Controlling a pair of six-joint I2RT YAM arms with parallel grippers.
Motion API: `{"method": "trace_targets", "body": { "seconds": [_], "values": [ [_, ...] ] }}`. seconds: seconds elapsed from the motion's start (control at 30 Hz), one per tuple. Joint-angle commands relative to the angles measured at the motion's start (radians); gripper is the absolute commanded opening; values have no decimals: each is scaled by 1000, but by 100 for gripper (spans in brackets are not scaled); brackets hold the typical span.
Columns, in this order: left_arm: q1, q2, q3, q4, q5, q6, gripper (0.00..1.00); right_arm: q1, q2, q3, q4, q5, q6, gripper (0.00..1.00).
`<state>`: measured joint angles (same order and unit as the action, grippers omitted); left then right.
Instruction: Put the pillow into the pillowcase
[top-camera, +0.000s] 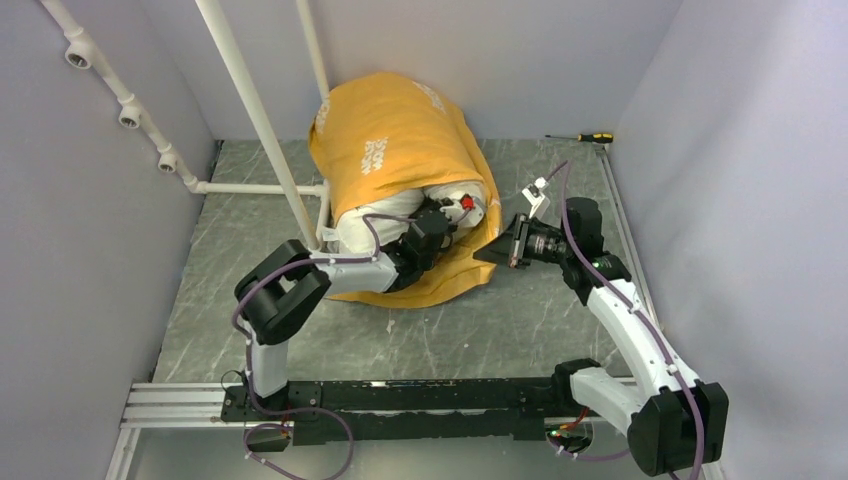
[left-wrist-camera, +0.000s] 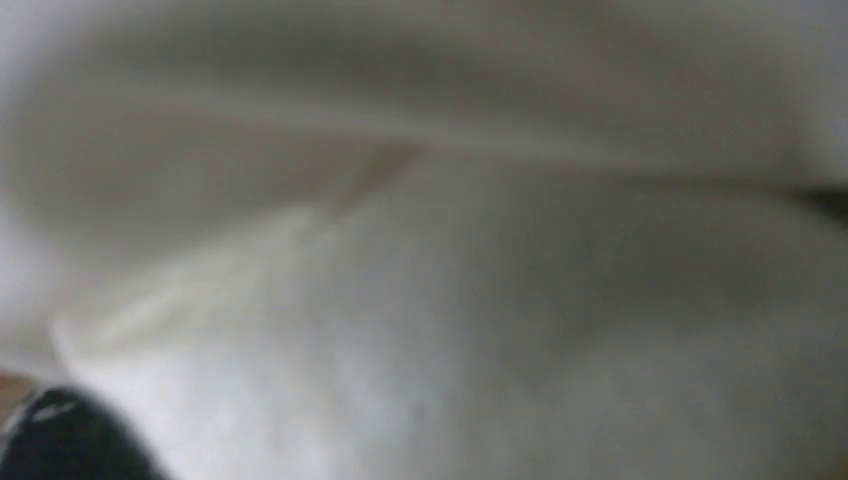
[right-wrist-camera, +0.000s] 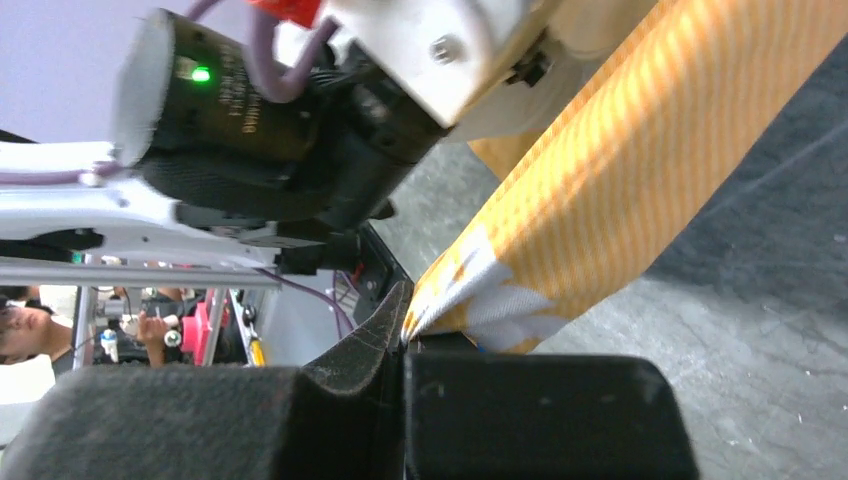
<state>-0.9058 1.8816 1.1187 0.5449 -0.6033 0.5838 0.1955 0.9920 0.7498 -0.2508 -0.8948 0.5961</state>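
The white pillow (top-camera: 362, 226) lies at the back of the table, mostly covered by the yellow-orange pillowcase (top-camera: 395, 130); only its near end sticks out of the case's mouth. My left gripper (top-camera: 452, 212) is pressed into that exposed end. Its fingers are buried in the stuffing, and the left wrist view is filled with blurred white pillow (left-wrist-camera: 500, 330). My right gripper (top-camera: 500, 250) is shut on the pillowcase's lower right edge. The right wrist view shows the yellow and white hem (right-wrist-camera: 600, 200) pinched between the two black pads (right-wrist-camera: 405, 320) and pulled taut.
A white pipe frame (top-camera: 255, 120) stands just left of the pillow, crossing the left arm's forearm. A screwdriver (top-camera: 585, 137) lies by the back right wall. Grey walls close in on three sides, and a metal rail (top-camera: 180, 400) runs along the near edge.
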Motion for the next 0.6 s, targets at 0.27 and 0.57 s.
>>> {"method": "trace_targets", "body": {
  "seconds": [0.27,0.57],
  "values": [
    [292,139,189,222,-146,219,0,45,-182,222,133,-496,127,0],
    [230,78,22,-48,-45,-29,0,45,-121,257,-289,-327,-197,0]
  ]
}}
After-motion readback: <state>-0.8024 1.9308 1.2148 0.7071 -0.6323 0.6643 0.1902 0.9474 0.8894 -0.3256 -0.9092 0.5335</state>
